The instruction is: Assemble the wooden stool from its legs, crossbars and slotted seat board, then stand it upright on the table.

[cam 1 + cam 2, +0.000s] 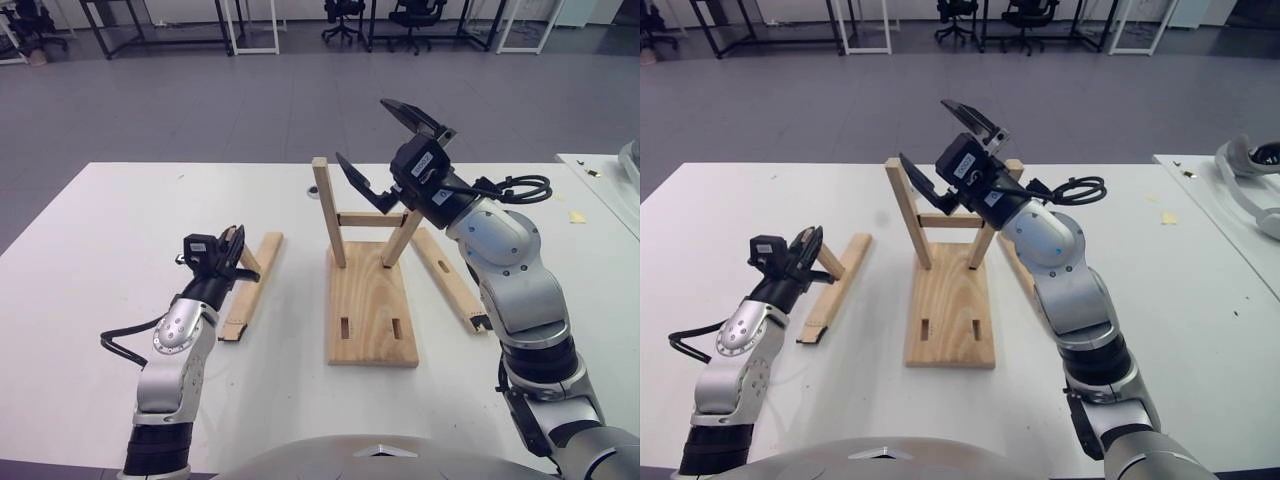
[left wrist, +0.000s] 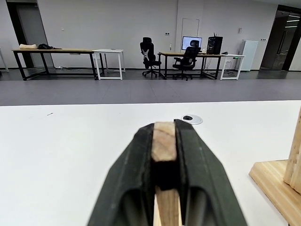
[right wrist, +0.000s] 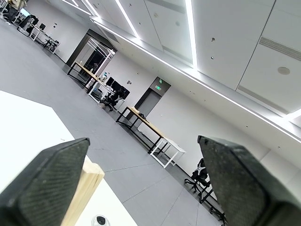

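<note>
A white table [image 1: 120,230] carries the slotted seat board [image 1: 372,310], lying flat, with one leg frame [image 1: 330,215] standing tilted in its far slots. The right gripper [image 1: 361,129] hangs wide open just beside the frame's top, so a nudge could topple the frame. The left gripper [image 1: 232,250] is clamped on a crossbar standing up from a loose leg, which lies left of the board; lifted by one end, it may twist and miss the near slots [image 1: 345,328].

- A leg frame [image 1: 440,265] is partly hidden by the right arm [image 1: 510,265].
- The seat board [image 2: 275,181] is cut off in the left wrist view.
</note>
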